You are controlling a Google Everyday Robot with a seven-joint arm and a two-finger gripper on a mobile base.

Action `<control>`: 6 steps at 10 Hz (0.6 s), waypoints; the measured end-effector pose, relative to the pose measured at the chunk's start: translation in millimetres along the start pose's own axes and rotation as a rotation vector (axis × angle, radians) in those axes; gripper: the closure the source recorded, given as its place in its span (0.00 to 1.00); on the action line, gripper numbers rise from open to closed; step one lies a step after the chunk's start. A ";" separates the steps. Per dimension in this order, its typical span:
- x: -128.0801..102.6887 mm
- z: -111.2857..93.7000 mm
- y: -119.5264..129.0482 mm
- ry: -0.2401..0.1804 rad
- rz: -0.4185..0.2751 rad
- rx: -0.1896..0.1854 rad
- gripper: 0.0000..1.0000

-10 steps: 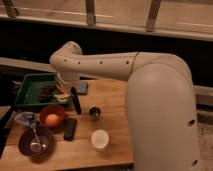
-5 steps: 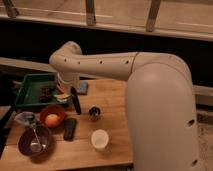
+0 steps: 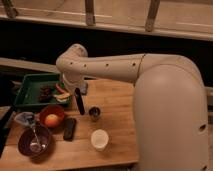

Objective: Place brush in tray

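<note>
Jaws stand closed on the upper end of the brush. The gripper sits at the end of a smooth, rounded white arm, just off the right-hand rim of the tray and above the table.

Brush: slim, black, long-handled and dark along its whole length. It hangs from the gripper nearly upright, with its lower end tilted slightly to the right. Its tip sits over the wood beside the tray, not inside it.

Tray: shallow, rectangular, green plastic with a raised rim. It holds a dark lump and several small coloured pieces near its right end.

Table: light wood with a plain flat top.

Other items on the table:
- Orange bowl: round, holding a yellow-orange ball, in front of the tray.
- Purple bowl: round, with a pale utensil inside.
- Black bar: flat and rectangular, just right of the orange bowl.
- Dark can: small and round, near the brush's lower end.
- White cup: round, in front of the can.
</note>
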 end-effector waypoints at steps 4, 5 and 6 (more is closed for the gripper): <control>-72.7 -1.4 15.0 -0.066 -0.043 0.001 0.89; -90.4 -1.0 19.2 -0.083 -0.050 -0.005 0.89; -113.0 -1.0 22.8 -0.112 -0.056 -0.018 0.89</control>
